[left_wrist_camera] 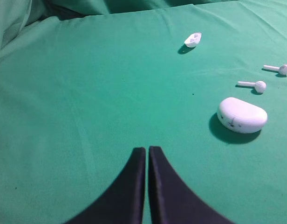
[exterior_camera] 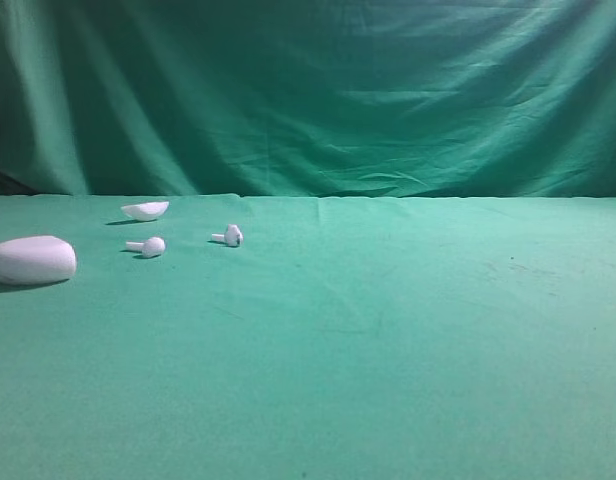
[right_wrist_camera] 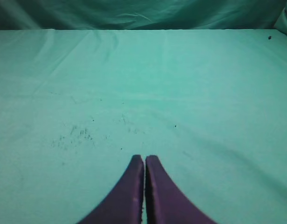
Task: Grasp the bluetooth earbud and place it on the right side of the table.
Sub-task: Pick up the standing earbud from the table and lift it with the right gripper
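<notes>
The bluetooth earbud (exterior_camera: 231, 236) lies on the green table (exterior_camera: 388, 340) at the back left, stem pointing left, a dark grey patch on its head. In the left wrist view the earbud (left_wrist_camera: 279, 69) is at the far right edge, well away from my left gripper (left_wrist_camera: 146, 149), which is shut with nothing in it over bare cloth. My right gripper (right_wrist_camera: 144, 157) is shut too, empty, above plain cloth (right_wrist_camera: 134, 84) with no object in its view. Neither gripper shows in the exterior view.
A plain white earbud (exterior_camera: 148, 246) (left_wrist_camera: 255, 85) lies left of the task earbud. A large white oval case (exterior_camera: 31, 260) (left_wrist_camera: 242, 115) sits at the left edge. A small white shell piece (exterior_camera: 146, 210) (left_wrist_camera: 193, 39) lies behind them. Green curtain (exterior_camera: 308, 90) backs the table.
</notes>
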